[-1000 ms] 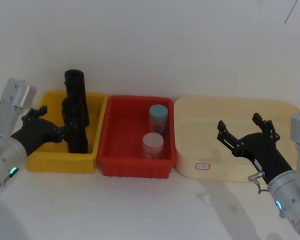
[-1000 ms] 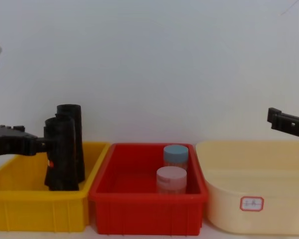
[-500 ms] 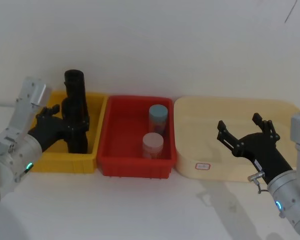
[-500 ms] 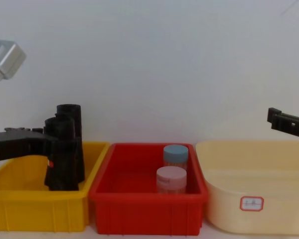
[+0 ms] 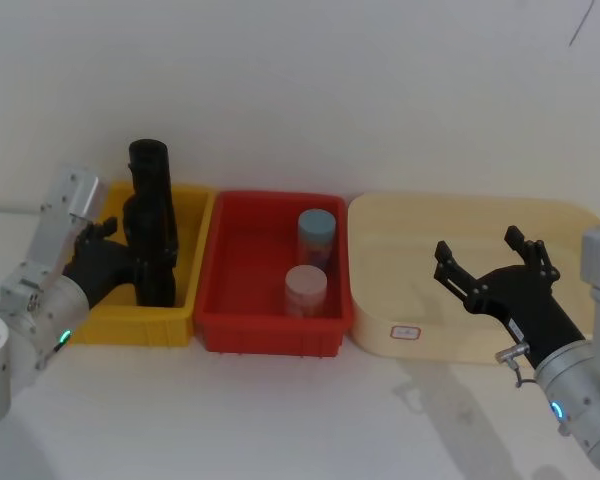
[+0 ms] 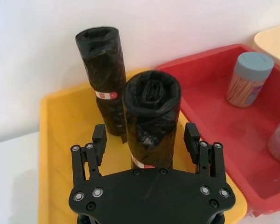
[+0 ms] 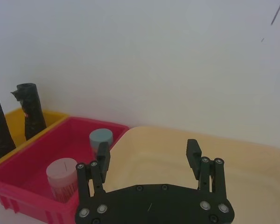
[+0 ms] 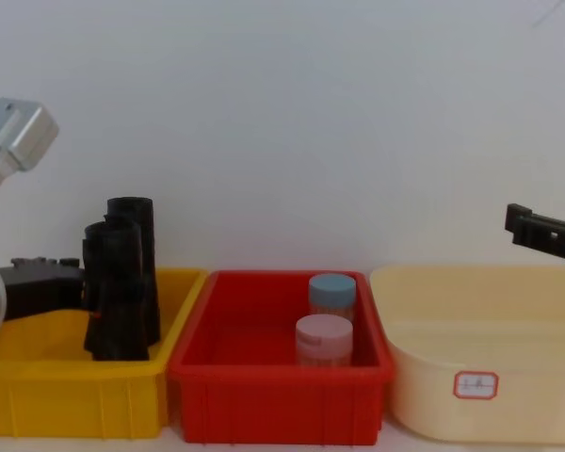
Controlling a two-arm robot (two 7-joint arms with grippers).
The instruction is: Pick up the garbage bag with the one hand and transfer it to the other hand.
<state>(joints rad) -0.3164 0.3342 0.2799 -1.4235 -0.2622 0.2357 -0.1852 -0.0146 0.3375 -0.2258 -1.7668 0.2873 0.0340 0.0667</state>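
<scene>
While the garbage bag (image 5: 152, 255) stands upright in the yellow bin (image 5: 90, 328), out at 10 o'clock from the robot, the left gripper (image 5: 128, 255) is in on it from the bag's 8 o'clock side, at about the height of the bin's rim. Jaws apart, one finger on either side of the roll!

Room is tight around it. A second roll (image 5: 149, 172) stands just behind at 12 o'clock; whether the two touch, I cannot tell. At 3 o'clock the bin's wall is near, and the red bin (image 5: 270, 338) butts against that wall, with two jars (image 5: 306, 288) inside. Upward it's open: both rolls rise well above the yellow rim, with white wall (image 5: 300, 90) behind them.

The left wrist view gives the detail: the fingers (image 6: 99, 140) straddle the bag's lower half, with yellow showing between the far-side finger and the roll, and the other finger just beside the plastic. The chest view gives the heights: the bag's top sits a little under the second roll's top, and the gripper's body is about level with the yellow rim.

Over at 2 o'clock, the right gripper (image 5: 477, 245) hangs above the cream tub (image 5: 450, 212), jaws wide apart and holding nothing. From the chest it comes in at the right edge, above the tub's rim and well apart from the bag.
</scene>
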